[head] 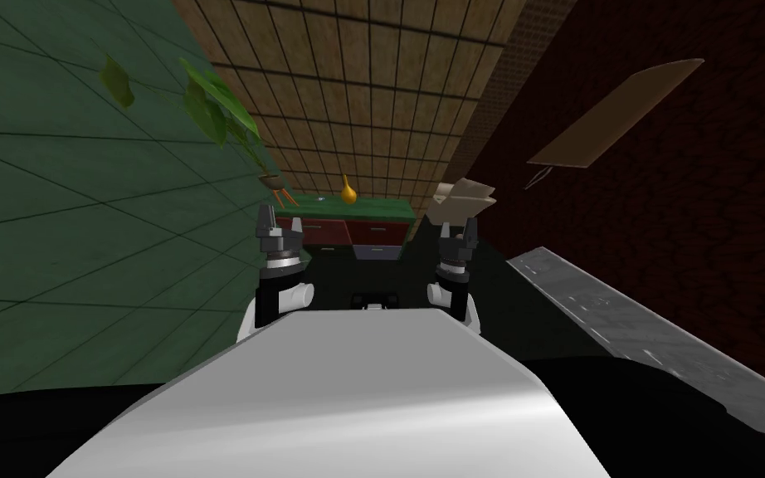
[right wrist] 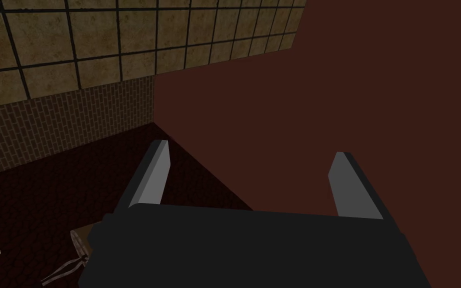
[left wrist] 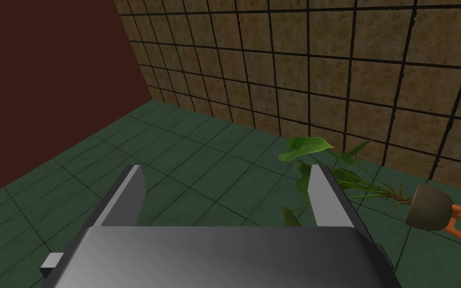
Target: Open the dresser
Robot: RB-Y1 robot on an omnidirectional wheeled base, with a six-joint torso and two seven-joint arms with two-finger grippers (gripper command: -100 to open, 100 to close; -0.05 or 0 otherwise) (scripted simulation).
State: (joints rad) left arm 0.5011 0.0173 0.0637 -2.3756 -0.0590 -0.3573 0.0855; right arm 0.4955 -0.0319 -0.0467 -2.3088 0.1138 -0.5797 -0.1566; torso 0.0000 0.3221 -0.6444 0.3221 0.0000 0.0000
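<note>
The dresser (head: 348, 226) stands well ahead against the tiled wall, its long axis across my view and its red drawer fronts facing me. A potted plant (head: 270, 178) stands by its left end and a yellow vase (head: 348, 191) mid-top. The left gripper (head: 271, 217) and right gripper (head: 458, 228) are raised — fingers spread, empty.

No readable text (or labels) shows anywhere.

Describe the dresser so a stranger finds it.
Against the brown tiled wall stands a low unit: the dresser. Its green top and dark red fronts, with a yellow vase on it, set it apart from the potted plant and pale box beside it.
</note>
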